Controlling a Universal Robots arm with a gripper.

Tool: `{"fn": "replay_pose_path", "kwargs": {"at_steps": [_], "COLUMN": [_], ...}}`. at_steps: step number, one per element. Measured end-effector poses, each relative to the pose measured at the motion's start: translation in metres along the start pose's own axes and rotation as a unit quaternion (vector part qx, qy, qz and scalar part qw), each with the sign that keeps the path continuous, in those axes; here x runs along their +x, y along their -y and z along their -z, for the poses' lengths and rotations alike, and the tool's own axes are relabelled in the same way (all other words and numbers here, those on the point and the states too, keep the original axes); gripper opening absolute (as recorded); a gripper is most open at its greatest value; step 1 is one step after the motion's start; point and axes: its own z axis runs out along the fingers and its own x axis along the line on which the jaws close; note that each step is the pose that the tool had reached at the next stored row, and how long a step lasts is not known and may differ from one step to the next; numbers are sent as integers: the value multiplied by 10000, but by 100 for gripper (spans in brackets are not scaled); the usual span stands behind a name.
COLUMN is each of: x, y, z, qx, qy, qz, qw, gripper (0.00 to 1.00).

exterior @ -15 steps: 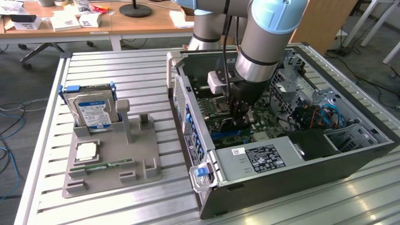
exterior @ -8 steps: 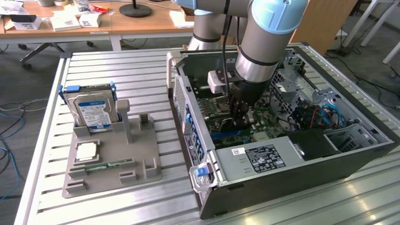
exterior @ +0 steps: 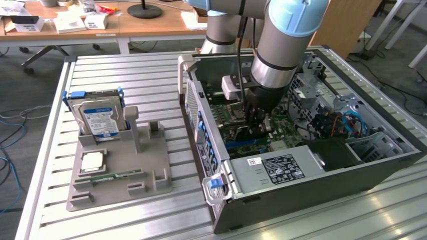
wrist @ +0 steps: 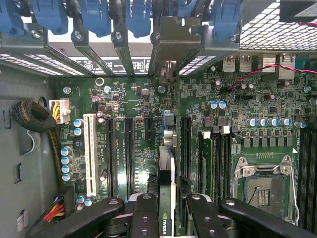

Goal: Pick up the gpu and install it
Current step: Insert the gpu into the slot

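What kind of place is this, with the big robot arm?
Probably a robot lab or workshop. A robot arm reaches into an open computer case on a slatted metal table, and office desks with clutter stand behind.

Gpu edge: the gpu, seen edge-on, carries the green-and-white Nvidia eye logo, and beside it the word "NVIDIA" in pale letters that run lengthwise along the card's dark edge.
Power supply label: the black power supply label holds rows of white print and small marks, all too small to read.
White sticker: the white sticker just beside that label has dark print that is not legible.
Hard drive label: the blue-and-white hard drive label bears print that cannot be read.
Motherboard: the motherboard shows fine white lettering between its slots, which is not legible.
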Motion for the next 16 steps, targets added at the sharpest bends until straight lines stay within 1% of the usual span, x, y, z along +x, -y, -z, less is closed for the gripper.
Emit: {"fn": "replay_pose_path", "kwargs": {"at_steps": [16], "x": [1], "y": [0], "z": [-16], "qx": [0], "qy": [0], "qz": [-5], "qw": [10000], "gripper": [26]}}
